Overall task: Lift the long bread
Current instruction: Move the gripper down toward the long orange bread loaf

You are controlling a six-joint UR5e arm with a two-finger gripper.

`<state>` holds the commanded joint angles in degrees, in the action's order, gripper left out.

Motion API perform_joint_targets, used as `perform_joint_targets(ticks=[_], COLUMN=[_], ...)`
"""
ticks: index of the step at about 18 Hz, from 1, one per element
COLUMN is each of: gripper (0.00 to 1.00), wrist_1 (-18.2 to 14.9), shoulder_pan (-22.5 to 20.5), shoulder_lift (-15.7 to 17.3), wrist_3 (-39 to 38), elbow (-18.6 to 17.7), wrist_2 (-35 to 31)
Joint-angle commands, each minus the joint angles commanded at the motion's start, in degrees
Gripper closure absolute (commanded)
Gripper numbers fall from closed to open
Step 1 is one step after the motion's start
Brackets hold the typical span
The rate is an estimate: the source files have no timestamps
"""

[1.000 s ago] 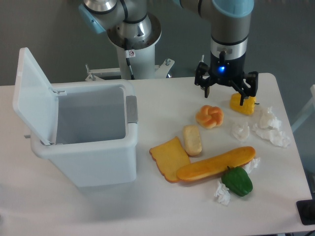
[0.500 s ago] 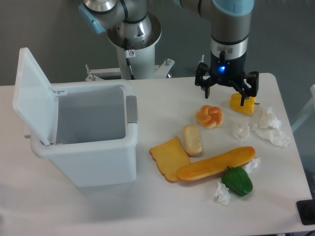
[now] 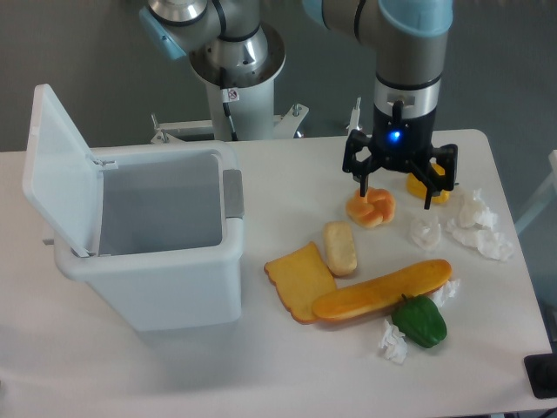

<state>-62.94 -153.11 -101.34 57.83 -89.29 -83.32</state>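
The long bread (image 3: 383,292) is a glossy orange-golden baguette lying on the white table, slanting from lower left to upper right, its left end on a flat toast slice (image 3: 298,279) and a green pepper (image 3: 420,320) touching its lower right side. My gripper (image 3: 396,192) hangs open and empty above the table, well behind the long bread, with its fingers spread over a knotted orange bun (image 3: 369,207).
A short pale roll (image 3: 340,248) lies beside the toast. A yellow piece (image 3: 432,186) sits behind the gripper's right finger. Crumpled white paper (image 3: 474,225) (image 3: 392,341) lies at the right and near the pepper. An open white bin (image 3: 148,235) stands at the left.
My gripper has moved toward the camera, from beside the yellow piece to over the knotted bun. The foods have not moved.
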Motion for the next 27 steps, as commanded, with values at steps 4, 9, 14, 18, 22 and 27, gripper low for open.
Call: perform_joint_targets(ticks=[4, 9, 14, 18, 22, 27], gripper=[0.0, 0.0, 0.0, 0.0, 0.0, 0.0], wrist_1=[1.4, 3.7, 6.0, 5.9, 5.7, 5.5], shoulder_pan=[1.2, 4.2, 5.9, 6.2, 6.4, 6.3], shoulder_lift=[-1.8, -5.3, -7.9, -8.2, -8.4, -10.9], wrist_3=[0.6, 1.0, 1.0, 5.1, 9.7, 18.8], elbow=[-0.3, 0.3, -0.4, -0.3, -0.3, 0.5], wrist_2=[0.3, 0.2, -1.0, -1.1, -1.1, 3.0])
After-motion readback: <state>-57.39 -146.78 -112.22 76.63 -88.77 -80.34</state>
